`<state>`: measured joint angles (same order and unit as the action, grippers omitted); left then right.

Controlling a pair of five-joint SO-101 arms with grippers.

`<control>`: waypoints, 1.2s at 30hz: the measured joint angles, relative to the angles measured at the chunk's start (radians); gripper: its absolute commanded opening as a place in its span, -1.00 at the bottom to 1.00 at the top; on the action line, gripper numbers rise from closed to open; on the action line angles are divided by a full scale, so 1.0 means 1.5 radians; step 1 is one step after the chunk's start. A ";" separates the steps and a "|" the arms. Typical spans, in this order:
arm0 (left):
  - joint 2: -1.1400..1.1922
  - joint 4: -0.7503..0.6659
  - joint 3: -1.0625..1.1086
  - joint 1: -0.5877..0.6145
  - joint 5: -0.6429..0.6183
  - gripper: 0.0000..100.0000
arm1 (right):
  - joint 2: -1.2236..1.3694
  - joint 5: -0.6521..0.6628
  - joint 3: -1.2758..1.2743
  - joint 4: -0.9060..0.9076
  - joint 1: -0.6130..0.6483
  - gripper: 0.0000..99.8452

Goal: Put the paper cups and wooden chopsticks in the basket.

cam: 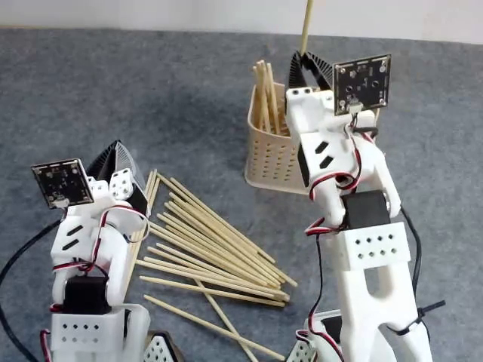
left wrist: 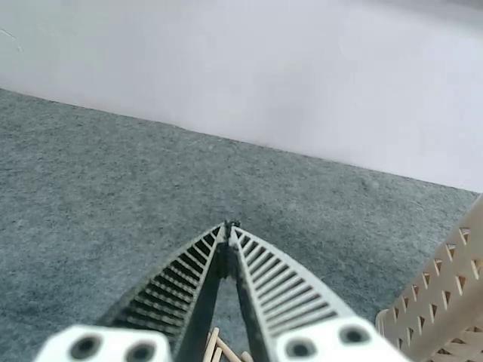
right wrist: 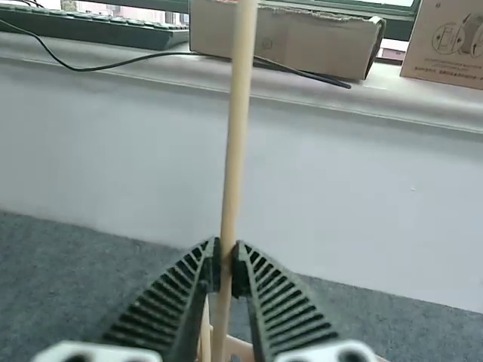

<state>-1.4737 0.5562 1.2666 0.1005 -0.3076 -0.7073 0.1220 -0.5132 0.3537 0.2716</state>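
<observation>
The right arm covers the right side of the cream basket point(cam: 272, 162), so its inside cannot be made out from the high view. The held chopstick point(cam: 307, 26) runs off the far edge of that view, and its lower end is hidden behind the black fingers. The near ends of some loose wooden chopsticks point(cam: 215, 245) pass under the left arm. The held chopstick stands nearly upright above the basket, rising straight out of the right gripper point(cam: 304, 56). A bundle of chopsticks point(cam: 266, 94) leans inside the basket at its far left corner. The loose ones lie fanned on the grey carpet point(cam: 151, 83), between the two arms and just right of the left gripper point(cam: 118, 145). In the right wrist view the right gripper point(right wrist: 226, 264) is clamped on the held chopstick point(right wrist: 238, 113), fingers pressed to it from both sides, with a keyboard point(right wrist: 98, 30) and a cardboard box point(right wrist: 287, 34) on the ledge behind. In the left wrist view the left gripper point(left wrist: 229, 226) is closed tip to tip with nothing between the fingers. It hangs above the carpet with the basket point(left wrist: 445, 302) to its right.
</observation>
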 measured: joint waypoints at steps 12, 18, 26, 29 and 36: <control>0.000 0.000 0.000 0.000 0.000 -0.99 | 0.001 0.000 0.000 0.000 0.000 -0.76; 0.000 0.000 0.000 0.000 0.000 -0.99 | -0.050 0.000 0.000 0.058 0.007 -0.76; 0.000 0.000 0.000 0.000 0.000 -0.99 | -0.134 0.000 0.000 0.214 0.087 -0.76; 0.000 0.000 0.000 0.000 0.000 -0.99 | -0.136 0.000 0.000 0.265 0.105 -0.76; 0.000 0.000 0.000 0.028 0.000 -0.98 | -0.138 0.000 0.000 0.390 0.166 -0.76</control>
<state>-1.4737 0.5562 1.2666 0.1419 -0.3076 -0.9145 0.1220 -0.5132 0.9383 0.5201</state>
